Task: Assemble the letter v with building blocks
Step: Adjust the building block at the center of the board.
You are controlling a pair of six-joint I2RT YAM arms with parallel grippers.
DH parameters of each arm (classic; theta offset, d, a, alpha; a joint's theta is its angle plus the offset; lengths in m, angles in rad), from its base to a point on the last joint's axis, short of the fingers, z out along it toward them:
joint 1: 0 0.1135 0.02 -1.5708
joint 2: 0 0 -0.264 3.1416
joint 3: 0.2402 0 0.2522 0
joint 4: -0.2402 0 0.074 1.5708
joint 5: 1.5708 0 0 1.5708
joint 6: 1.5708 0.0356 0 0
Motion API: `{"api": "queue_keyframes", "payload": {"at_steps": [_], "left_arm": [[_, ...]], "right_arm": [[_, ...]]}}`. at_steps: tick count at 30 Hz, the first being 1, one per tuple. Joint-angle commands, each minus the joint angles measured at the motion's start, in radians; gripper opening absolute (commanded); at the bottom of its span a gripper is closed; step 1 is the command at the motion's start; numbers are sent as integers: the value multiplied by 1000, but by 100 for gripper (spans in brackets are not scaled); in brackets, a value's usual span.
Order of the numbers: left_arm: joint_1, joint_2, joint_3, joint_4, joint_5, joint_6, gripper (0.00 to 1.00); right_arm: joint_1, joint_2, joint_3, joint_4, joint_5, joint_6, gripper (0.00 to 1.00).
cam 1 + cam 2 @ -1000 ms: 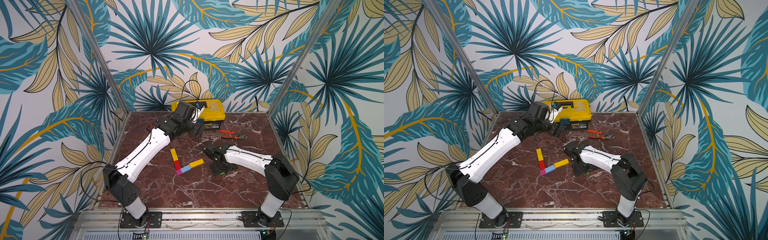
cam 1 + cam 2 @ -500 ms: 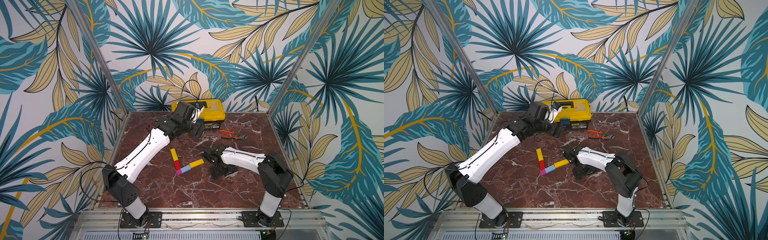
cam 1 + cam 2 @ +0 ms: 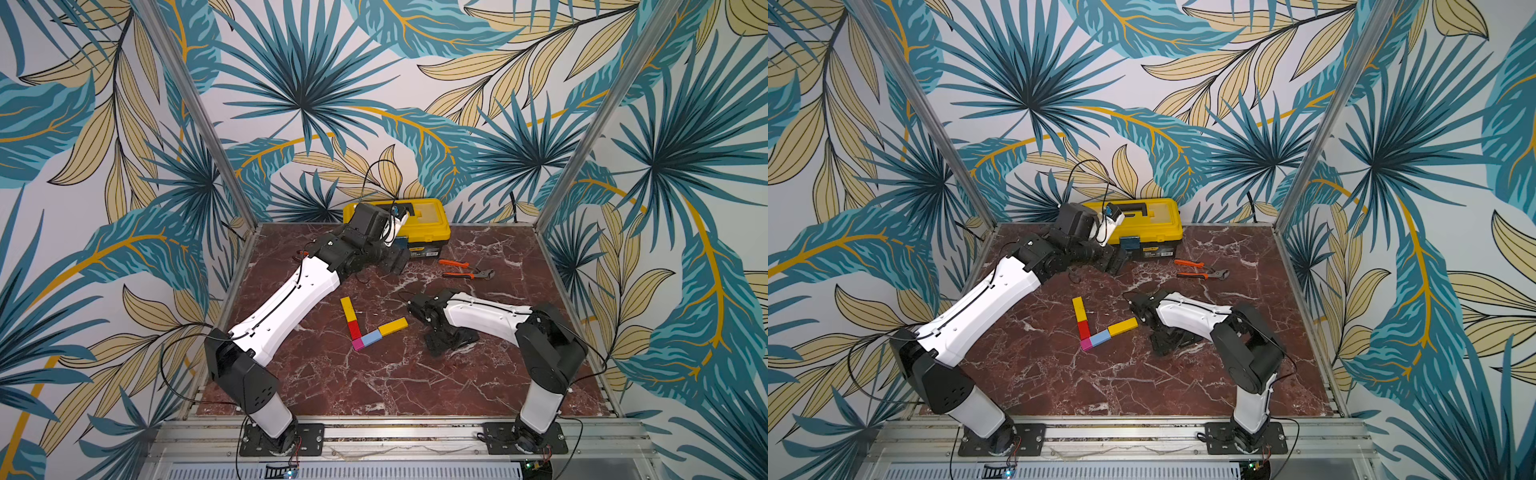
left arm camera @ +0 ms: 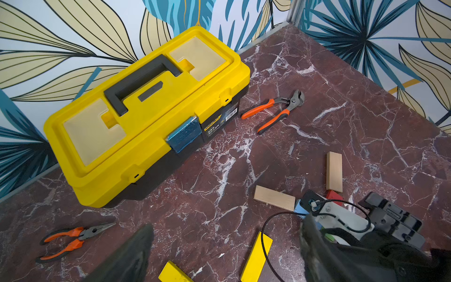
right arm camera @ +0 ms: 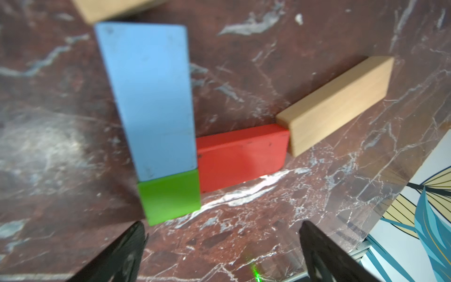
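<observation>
Five building blocks lie in a V in both top views: a yellow bar, a red block, a magenta cube, a light-blue block and a yellow bar. To their right my right gripper points down, open and empty. The right wrist view shows a second V beneath it: a light-blue block, a green cube, a red block and a tan bar. My left gripper hangs open and empty near the toolbox. Its wrist view shows another tan bar.
A closed yellow toolbox stands against the back wall. Orange-handled pliers lie to its right, and needle-nose pliers lie by the left arm. Walls and metal posts enclose the marble table.
My right arm's elbow has swung a little toward the middle, while its gripper stays over the same blocks. The left arm and the blocks have not moved.
</observation>
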Motion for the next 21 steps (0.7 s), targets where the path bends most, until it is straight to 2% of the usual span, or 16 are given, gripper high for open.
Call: {"api": "queue_keyframes", "payload": {"at_steps": [1, 11, 16, 21], "left_arm": [[7, -24, -11, 17, 12, 1, 95], [12, -23, -19, 21, 22, -2, 95], [22, -25, -20, 27, 3, -5, 95], [56, -39, -36, 35, -16, -13, 95]], "right_arm": [[-6, 7, 1, -21, 18, 5, 99], [-7, -20, -20, -10, 9, -6, 99], [-6, -156, -33, 67, -24, -47, 99], [-37, -334, -45, 150, 16, -70, 99]]}}
